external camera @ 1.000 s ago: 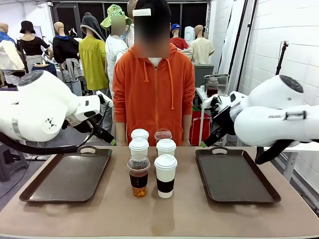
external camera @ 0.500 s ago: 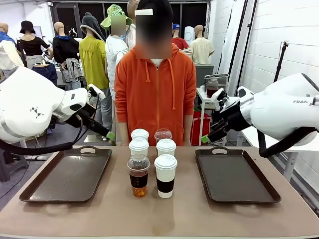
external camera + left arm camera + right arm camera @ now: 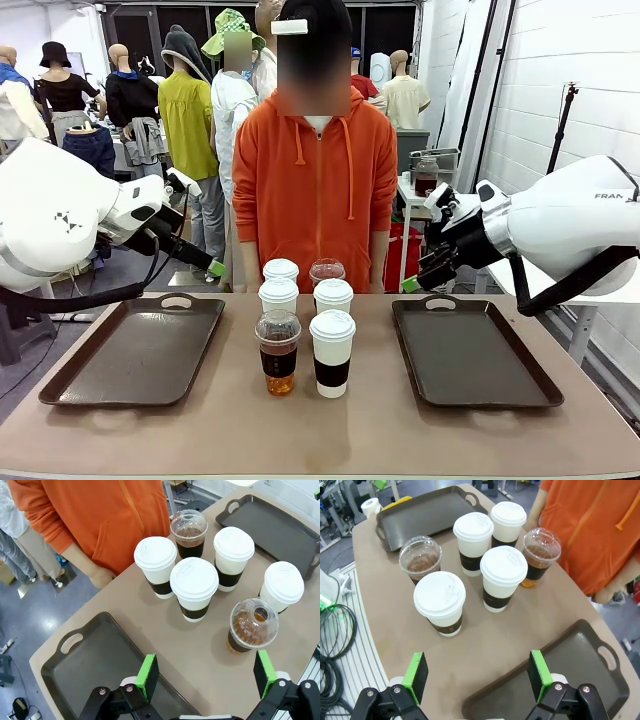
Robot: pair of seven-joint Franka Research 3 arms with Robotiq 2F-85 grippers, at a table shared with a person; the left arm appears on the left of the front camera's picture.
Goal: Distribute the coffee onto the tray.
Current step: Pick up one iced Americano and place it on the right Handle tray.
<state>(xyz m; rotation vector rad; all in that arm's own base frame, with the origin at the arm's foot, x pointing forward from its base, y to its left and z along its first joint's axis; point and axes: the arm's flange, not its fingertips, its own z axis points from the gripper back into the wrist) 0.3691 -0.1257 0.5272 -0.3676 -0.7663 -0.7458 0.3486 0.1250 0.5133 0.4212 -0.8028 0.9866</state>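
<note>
On the table [image 3: 400,440] the coffee [image 3: 332,352] looks untouched; left gripper [image 3: 205,672] and right gripper [image 3: 477,676] hover wide open, empty, first grasp due.

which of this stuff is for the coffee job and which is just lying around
For the job:
- four paper cups
- two plastic cups
- left tray
- right tray

Just lying about:
- jar in the background
- cables off the table's edge
</note>
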